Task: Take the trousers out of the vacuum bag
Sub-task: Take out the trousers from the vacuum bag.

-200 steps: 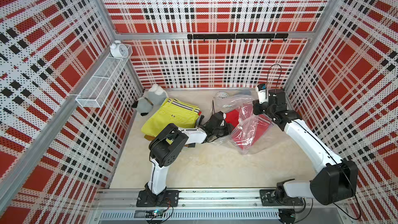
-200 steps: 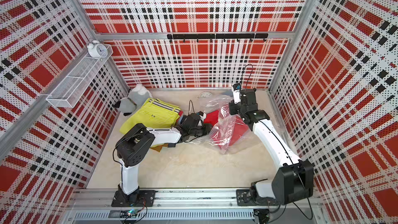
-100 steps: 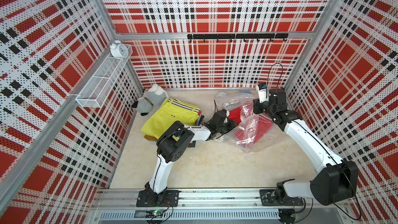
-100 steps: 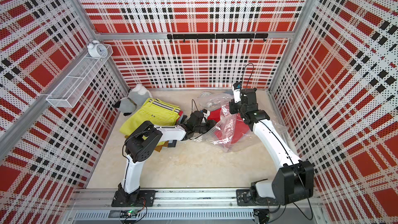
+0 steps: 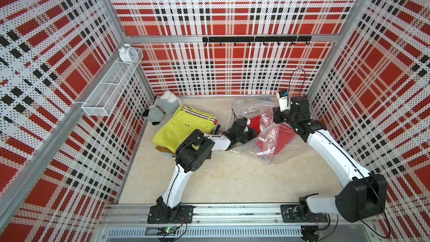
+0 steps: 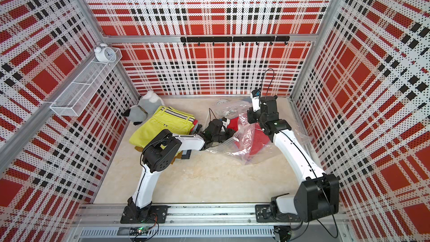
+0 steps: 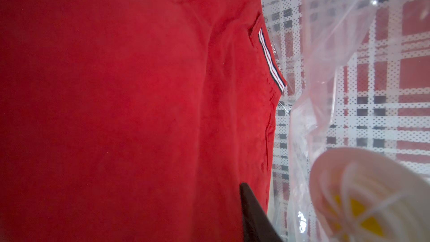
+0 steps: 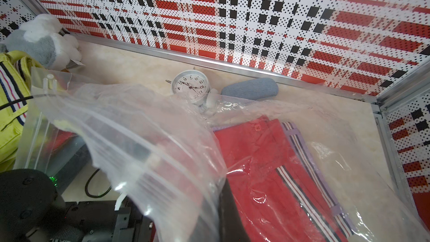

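Note:
The clear vacuum bag (image 5: 270,151) lies at the back right of the floor, with red trousers (image 5: 285,136) inside. My right gripper (image 5: 274,118) is shut on the bag's upper lip and holds the mouth raised. In the right wrist view the plastic drapes over one dark finger (image 8: 230,215), and lilac trousers (image 8: 309,159) lie under the red trousers (image 8: 260,171). My left gripper (image 5: 252,133) reaches into the bag mouth. In the left wrist view the red trousers (image 7: 139,112) fill the left two-thirds of the frame; one finger (image 7: 253,217) presses on them and the other is hidden. The valve cap (image 7: 372,196) is close by.
Yellow-green trousers (image 5: 183,126) top a stack at the back left, next to a grey-white plush toy (image 5: 160,110). An alarm clock (image 8: 190,84) and a grey-blue case (image 8: 250,88) lie by the back wall. A wire shelf (image 5: 111,87) hangs on the left wall.
My left arm has pushed rightward, deeper into the bag mouth, and its jaws have narrowed onto the red cloth. The right arm keeps the bag lip raised in the same place.

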Robot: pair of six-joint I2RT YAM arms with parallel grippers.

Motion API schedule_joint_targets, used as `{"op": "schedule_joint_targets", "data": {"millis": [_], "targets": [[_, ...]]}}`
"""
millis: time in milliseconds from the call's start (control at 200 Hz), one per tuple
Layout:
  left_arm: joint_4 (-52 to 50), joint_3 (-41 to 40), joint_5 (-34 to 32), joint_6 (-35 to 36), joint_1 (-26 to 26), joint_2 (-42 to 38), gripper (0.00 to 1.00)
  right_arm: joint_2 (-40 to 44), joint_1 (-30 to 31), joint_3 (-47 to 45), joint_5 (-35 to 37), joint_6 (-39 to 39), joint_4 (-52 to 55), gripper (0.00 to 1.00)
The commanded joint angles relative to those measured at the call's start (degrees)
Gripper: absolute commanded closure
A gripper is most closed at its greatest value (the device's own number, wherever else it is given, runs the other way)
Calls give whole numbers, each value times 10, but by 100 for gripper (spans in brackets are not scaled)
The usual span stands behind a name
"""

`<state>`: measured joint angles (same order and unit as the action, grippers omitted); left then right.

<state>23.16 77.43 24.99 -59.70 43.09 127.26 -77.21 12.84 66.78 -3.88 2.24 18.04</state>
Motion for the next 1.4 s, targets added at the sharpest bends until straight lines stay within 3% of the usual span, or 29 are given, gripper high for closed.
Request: {"op": "schedule_joint_targets", "data": {"millis": [0,371,777,1057,1393], "targets": [[34,19,14,1,-1,8,80,15,-3,-7,-3,-3,-14,100],[22,-8,5,26,-20,-48,100,14,-3,-6,6,-5,-13,100],[-232,119,-108,196,2,-105,100,8,-3,-6,5,-5,-6,100],[-317,216,-112,245,2,-113,100,9,-3,-13,-7,-7,-6,100],[-396,262,-110,304,13,-140,100,-7,-3,-5,-9,2,-10,100]]}}
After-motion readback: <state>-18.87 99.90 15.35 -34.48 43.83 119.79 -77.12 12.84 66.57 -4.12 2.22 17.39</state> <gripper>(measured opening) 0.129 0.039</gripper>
